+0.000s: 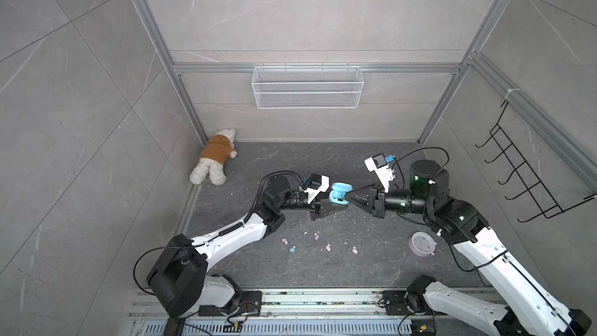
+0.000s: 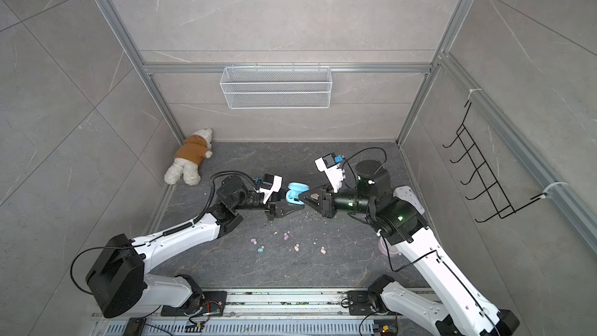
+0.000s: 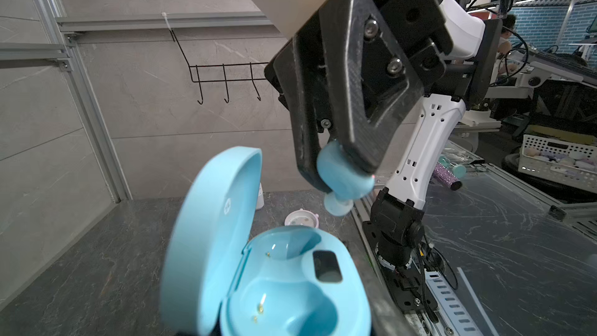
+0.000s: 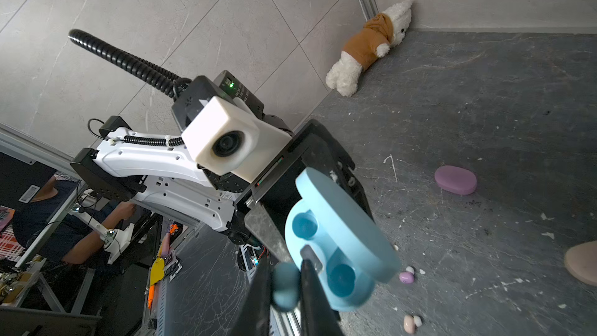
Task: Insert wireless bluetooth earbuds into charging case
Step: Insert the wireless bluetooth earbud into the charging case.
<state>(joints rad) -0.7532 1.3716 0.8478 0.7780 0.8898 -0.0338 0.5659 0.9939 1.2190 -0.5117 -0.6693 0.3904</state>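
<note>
The right fingers (image 3: 302, 150) are pinching a blue bud (image 3: 339, 177) by its body, likely light and slick; the left fingers (image 1: 332, 209) are clamping the rigid open case (image 3: 290, 286).

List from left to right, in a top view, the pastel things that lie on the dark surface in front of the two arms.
lilac earbud → light blue earbud → second lilac earbud → peach earbud → second peach earbud → round lilac case
</note>
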